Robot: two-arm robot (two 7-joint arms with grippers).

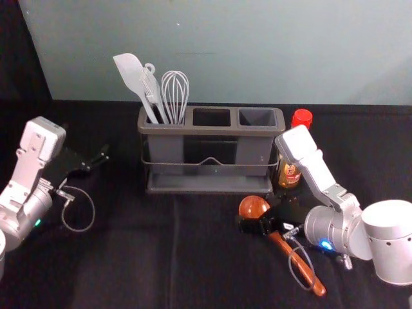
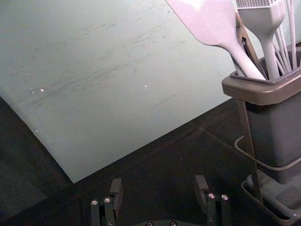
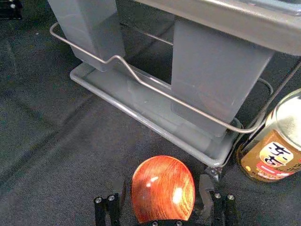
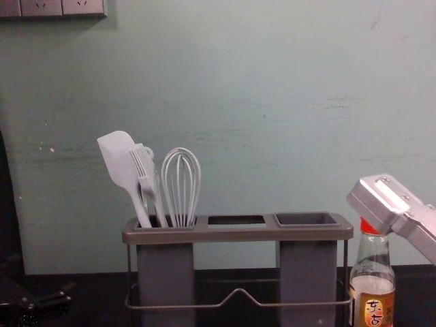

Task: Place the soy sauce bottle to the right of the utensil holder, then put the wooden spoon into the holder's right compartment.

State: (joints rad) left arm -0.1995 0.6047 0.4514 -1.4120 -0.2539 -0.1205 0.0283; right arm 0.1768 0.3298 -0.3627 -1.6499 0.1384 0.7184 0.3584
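Nearest us, the wooden spoon point(image 1: 253, 206) lies slanted on the bench point(image 1: 129, 264); we've got the right pincer point(image 3: 163, 181) spread astride its bowl, presumably lining up a pinch. Our left pincer point(image 2: 158, 181), spread too, idles left of the utensil holder point(image 1: 199, 131). The soy sauce bottle point(image 1: 289, 175) stands right of that, leaving our right compartment point(image 1: 257, 117) free.

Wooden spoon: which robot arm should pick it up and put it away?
Probably right: the right gripper is open around the spoon's round end, near the right compartment of the holder. The left gripper is past the holder's left end.
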